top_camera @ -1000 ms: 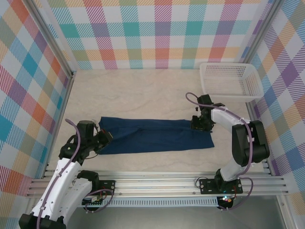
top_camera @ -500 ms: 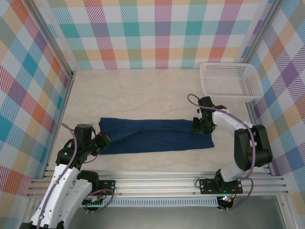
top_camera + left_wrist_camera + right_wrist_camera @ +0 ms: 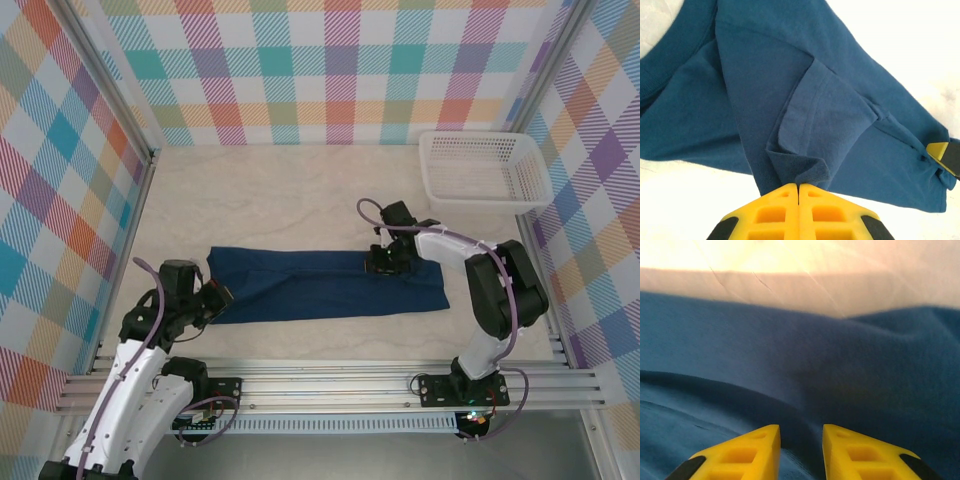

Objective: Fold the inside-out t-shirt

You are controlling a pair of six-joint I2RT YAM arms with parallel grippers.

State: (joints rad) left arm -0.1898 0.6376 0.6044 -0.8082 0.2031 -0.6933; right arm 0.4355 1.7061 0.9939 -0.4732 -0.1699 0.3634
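While the t-shirt [image 3: 320,285] lies on the desk [image 3: 280,200] as a long dark blue band running from side to side, I have fingers on it at two places. My left fingers [image 3: 213,298] sit at the band's left end, close to the near edge of the desk. Seen through the left wrist camera, the left fingers [image 3: 799,187] are pressed flat together with no gap between the yellow pads, and a bunched fold of the blue cloth is pinched right at their tips. From there the cloth spreads away in overlapping layers, with a hemmed sleeve folded on top and the ribbed neckline curving at the upper left. My right fingers [image 3: 383,263] are at the band's far edge, somewhat right of its middle. Through the right wrist camera, the right fingers [image 3: 801,430] stand a little apart, with a narrow gap between the two yellow tips and a dark ridge of cloth lying below that gap. Pale desk shows just beyond the cloth's edge. A white mesh basket [image 3: 480,136] stands at the far right of the desk, well apart from the t-shirt.
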